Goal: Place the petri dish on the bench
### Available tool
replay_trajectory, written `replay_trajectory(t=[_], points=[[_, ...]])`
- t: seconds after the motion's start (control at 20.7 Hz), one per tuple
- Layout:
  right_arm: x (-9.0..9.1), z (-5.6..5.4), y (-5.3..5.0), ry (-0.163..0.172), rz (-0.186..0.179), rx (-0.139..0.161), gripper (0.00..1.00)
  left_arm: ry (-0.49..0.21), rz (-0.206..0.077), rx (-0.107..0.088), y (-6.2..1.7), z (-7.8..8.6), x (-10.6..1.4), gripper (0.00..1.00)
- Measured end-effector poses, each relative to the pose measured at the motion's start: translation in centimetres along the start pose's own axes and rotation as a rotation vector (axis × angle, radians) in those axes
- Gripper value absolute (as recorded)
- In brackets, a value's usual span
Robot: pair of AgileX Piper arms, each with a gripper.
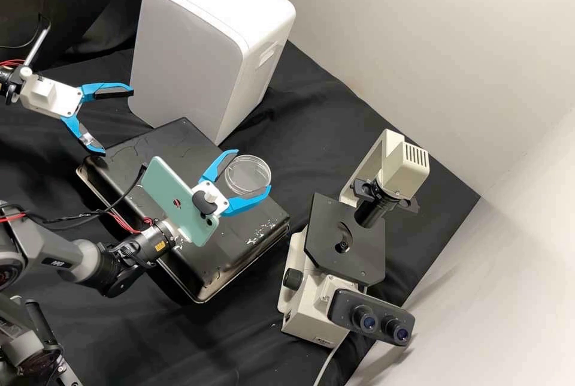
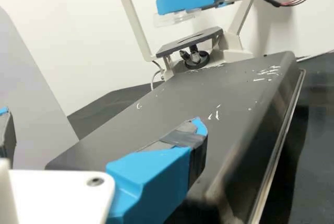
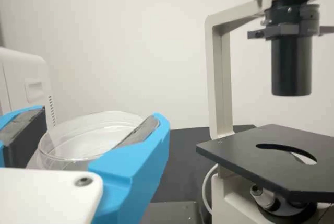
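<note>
A clear round petri dish (image 1: 247, 174) is held level between the blue fingers of my right gripper (image 1: 250, 173), a little above the right end of a black tray (image 1: 179, 140). The right wrist view shows the petri dish (image 3: 88, 135) pinched between both pads of that gripper (image 3: 94, 122). My left gripper (image 1: 112, 119) stands open and holds nothing over the tray's far left corner. In the left wrist view one finger (image 2: 177, 151) sits low over the tray (image 2: 235, 104), and the dish (image 2: 175, 18) hangs farther off in the other gripper.
A white microscope (image 1: 347, 254) stands right of the tray, its black stage (image 3: 271, 156) close to the dish. A tall white box (image 1: 209, 44) stands behind the tray. Black cloth (image 1: 311, 110) covers the bench, and a white wall rises at the right.
</note>
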Motion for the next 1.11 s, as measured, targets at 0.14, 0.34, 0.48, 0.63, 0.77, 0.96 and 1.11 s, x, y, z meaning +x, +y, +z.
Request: replay_trajectory(t=[0.14,0.34,0.48,0.63,0.77,0.96,1.11], points=[[0.6,0.7,-0.4,-0.022,-0.021,0.001,0.0,-0.007,0.0,0.047,-0.02,0.2,0.1,1.0],[1.3,1.4,-1.4,-0.038,-0.082,-0.001,0.0,-0.02,-0.009,0.066,-0.39,0.3,0.4,1.0],[1.7,1.8,-2.1,-0.036,-0.132,0.011,0.0,-0.02,-0.01,0.073,-0.43,0.3,0.4,1.0],[2.1,2.3,-2.7,-0.042,-0.173,0.025,0.0,-0.022,-0.01,0.081,-0.43,0.4,0.4,1.0],[2.2,2.8,-3.3,-0.056,-0.212,0.025,0.0,-0.024,-0.009,0.097,-0.42,0.4,0.4,1.0],[2.0,3.1,-3.5,-0.071,-0.221,0.027,0.0,-0.037,-0.015,0.135,-0.7,0.7,0.6,1.0],[1.5,3.6,-3.4,-0.089,-0.229,0.022,0.0,-0.046,-0.014,0.14,-0.68,0.8,0.6,1.0]])
